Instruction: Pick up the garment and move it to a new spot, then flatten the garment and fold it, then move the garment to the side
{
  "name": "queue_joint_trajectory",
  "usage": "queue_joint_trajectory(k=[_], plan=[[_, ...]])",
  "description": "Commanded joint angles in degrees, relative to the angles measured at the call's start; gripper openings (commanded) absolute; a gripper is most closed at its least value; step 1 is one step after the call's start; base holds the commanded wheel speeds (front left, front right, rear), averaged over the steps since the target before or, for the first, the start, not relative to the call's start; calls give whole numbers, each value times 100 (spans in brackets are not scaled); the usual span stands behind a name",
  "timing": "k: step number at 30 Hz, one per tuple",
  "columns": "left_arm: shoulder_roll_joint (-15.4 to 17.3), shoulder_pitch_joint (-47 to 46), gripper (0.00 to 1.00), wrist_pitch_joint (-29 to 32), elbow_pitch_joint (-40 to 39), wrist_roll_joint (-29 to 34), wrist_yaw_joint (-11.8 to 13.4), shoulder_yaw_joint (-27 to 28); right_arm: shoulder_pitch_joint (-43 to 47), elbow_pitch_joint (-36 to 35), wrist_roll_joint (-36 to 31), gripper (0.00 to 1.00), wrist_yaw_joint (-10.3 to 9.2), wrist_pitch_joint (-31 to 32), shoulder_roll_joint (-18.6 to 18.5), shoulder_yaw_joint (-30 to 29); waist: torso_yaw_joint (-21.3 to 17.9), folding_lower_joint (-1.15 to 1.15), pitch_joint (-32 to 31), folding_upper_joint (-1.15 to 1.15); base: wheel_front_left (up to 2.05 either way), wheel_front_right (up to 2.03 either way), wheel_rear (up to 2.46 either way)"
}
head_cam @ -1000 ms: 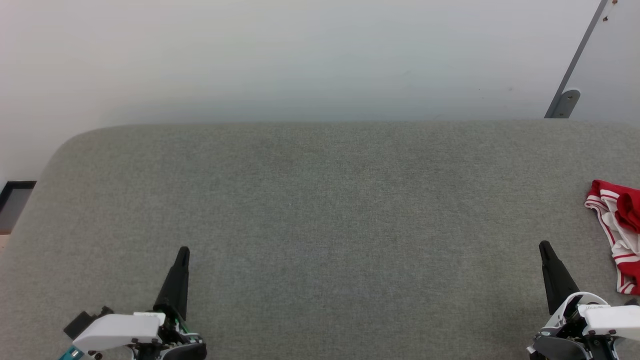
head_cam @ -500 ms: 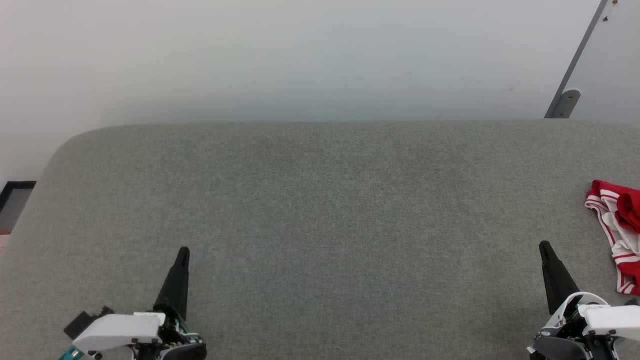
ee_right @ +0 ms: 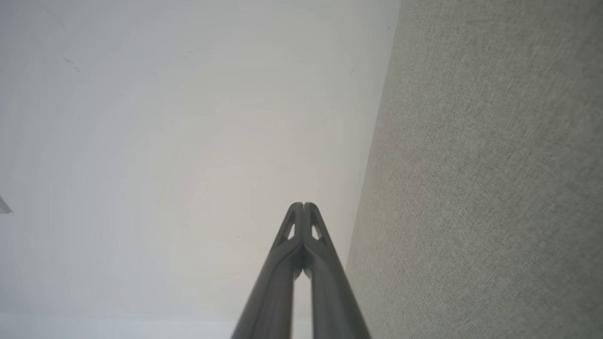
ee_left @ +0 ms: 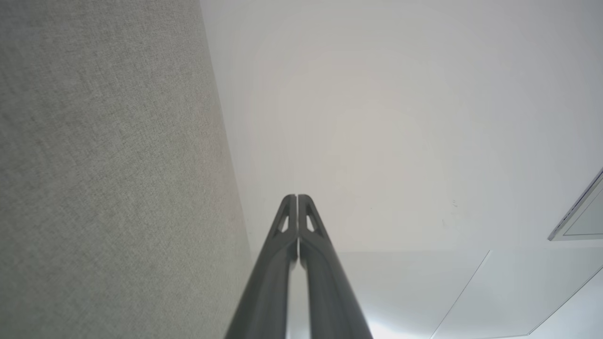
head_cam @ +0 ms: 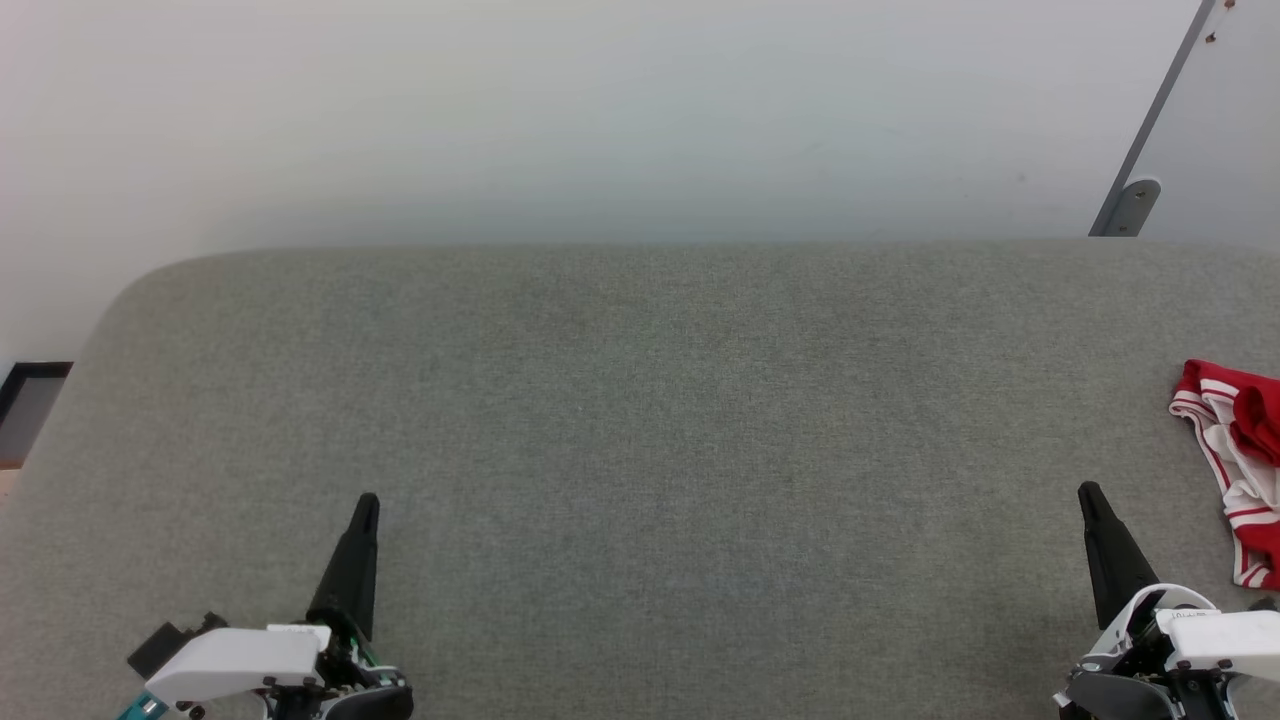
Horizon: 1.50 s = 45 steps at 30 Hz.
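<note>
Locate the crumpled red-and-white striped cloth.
In the head view the crumpled red-and-white striped cloth lies on the grey fabric surface at the far right edge, partly cut off, just right of the right gripper.

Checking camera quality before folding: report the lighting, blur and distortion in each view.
Head view: soft, even light, no glare, the grey woven-fabric surface sharp. Left wrist view: the dark two-fingered left gripper softens towards the bottom edge, and the surface's edge bows. Right wrist view: the dark right gripper blurs likewise; weave clear.

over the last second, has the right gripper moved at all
No. In the head view the right gripper sits in the same place below the wall bracket as a second ago.
</note>
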Motion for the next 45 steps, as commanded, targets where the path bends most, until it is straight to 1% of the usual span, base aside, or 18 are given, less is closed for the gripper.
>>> queue_joint_trajectory(k=[1,45], plan=[[2,-60,0,11,-8,-20,8,12,-10,-13,26,0,-8,13,19,4,0,0,0,0,0,0,0],[2,-60,0,10,-8,-21,8,11,-10,-13,27,0,-8,13,19,4,0,0,0,0,0,0,0]])
